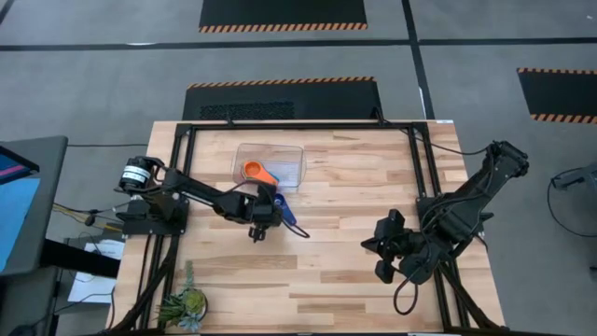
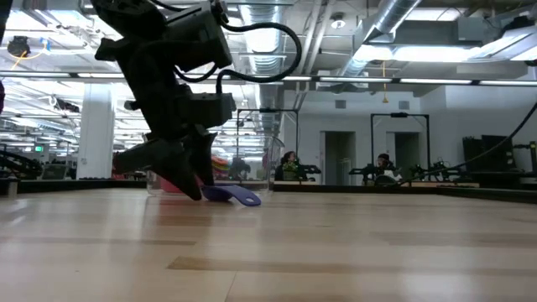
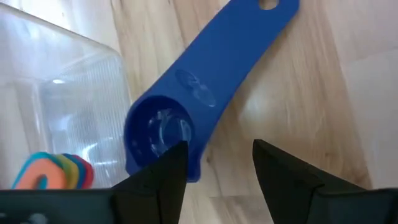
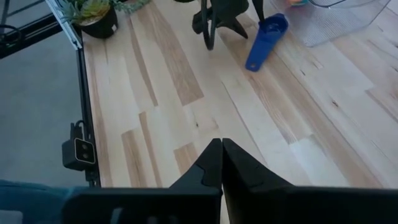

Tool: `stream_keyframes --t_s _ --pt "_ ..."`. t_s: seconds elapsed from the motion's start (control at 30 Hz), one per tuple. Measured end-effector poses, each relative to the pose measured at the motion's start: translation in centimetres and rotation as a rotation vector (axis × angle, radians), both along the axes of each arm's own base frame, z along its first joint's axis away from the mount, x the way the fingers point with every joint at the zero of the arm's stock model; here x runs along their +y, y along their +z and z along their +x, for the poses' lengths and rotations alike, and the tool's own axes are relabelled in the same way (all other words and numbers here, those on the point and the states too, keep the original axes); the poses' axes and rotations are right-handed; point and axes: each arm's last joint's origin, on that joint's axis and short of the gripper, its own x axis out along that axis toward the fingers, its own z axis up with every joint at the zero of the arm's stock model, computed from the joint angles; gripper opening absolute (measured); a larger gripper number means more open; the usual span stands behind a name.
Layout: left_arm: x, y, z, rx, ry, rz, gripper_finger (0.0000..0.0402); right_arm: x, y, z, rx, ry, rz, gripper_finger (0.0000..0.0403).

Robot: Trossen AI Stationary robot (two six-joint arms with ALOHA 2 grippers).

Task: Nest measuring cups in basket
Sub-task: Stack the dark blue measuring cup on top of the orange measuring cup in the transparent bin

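Note:
A dark blue measuring cup (image 3: 205, 93) lies flat on the table just outside the clear basket (image 1: 291, 161), bowl toward the basket and handle pointing away. It also shows in the high view (image 1: 291, 215) and the low view (image 2: 237, 195). Inside the basket sits a stack of cups, orange on top (image 1: 258, 172), with their coloured handles (image 3: 53, 171) fanned out. My left gripper (image 3: 217, 149) is open and low over the blue cup's bowl end, fingertips near the table (image 2: 189, 184). My right gripper (image 4: 221, 149) is shut, waiting at the table's near right (image 1: 382, 261). My left gripper comes from above, slanting down. One fingertip (image 3: 177, 152) shows against the rim of the blue cup's bowl (image 3: 158, 134), the other stands over bare wood beside it. I cannot tell whether the finger touches the cup.
A small potted plant (image 1: 184, 303) stands at the table's near left corner. The black frame rail (image 1: 298, 124) runs along the far edge behind the basket. Bare wood lies between the two arms.

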Motion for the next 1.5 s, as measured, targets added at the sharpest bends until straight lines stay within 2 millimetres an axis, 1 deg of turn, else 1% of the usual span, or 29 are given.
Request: stream_keyframes --t_s 0.1,0.2,0.33,0.5,0.57,0.7,0.93,0.97,1.07,1.2,1.3,1.4,1.5 --pt "0.1 0.0 0.1 0.001 -0.011 0.013 0.0174 0.0 0.0 0.0 0.0 0.0 0.0 0.0024" --pt "0.4 0.0 0.2 0.003 -0.026 -0.012 0.0174 0.0 0.0 0.0 0.0 0.0 0.0 0.0025" --pt "0.8 -0.3 0.3 0.009 -0.01 -0.007 0.0174 0.0 0.0 0.0 -0.001 0.001 0.002 0.0022" --pt "0.9 -0.5 0.4 0.011 -0.003 -0.001 0.0173 0.2 0.0 -0.1 -0.002 0.01 0.004 0.0018" --pt "0.8 -0.5 0.4 0.009 0.005 -0.005 0.0166 0.4 0.0 -0.3 -0.001 0.019 0.005 0.002" --pt "0.6 -0.1 0.7 0.001 0.047 -0.029 0.0127 0.7 0.0 -0.6 0.0 0.038 0.004 0.0024" --pt "-0.2 0.7 1.5 -0.057 0.105 -0.115 0.0019 1.5 0.0 -1.3 0.0 0.081 0.003 0.0018" --pt "-0.5 0.9 1.6 -0.068 0.116 -0.137 0.0012 1.6 0.0 -1.4 0.0 0.088 0.003 0.0018" --pt "-1.3 1.4 1.9 -0.105 0.175 -0.217 0.0008 2.0 0.0 -1.8 0.001 0.11 0.003 0.0021" --pt "-3.0 3.0 2.8 -0.151 0.275 -0.363 0.0003 2.3 0.0 -2.3 0.007 0.141 -0.011 0.0024" --pt "-4.7 4.9 3.7 -0.23 0.351 -0.469 0.0002 2.5 -0.1 -2.6 0.019 0.184 -0.053 0.0021" --pt "-6.9 7.4 4.8 -0.377 0.442 -0.564 0.0002 2.5 -0.3 -3.0 0.04 0.223 -0.101 0.0019" --pt "-8.8 10.2 5.7 -0.577 0.526 -0.592 0.0001 2.5 -0.4 -3.3 0.06 0.239 -0.129 0.0019"
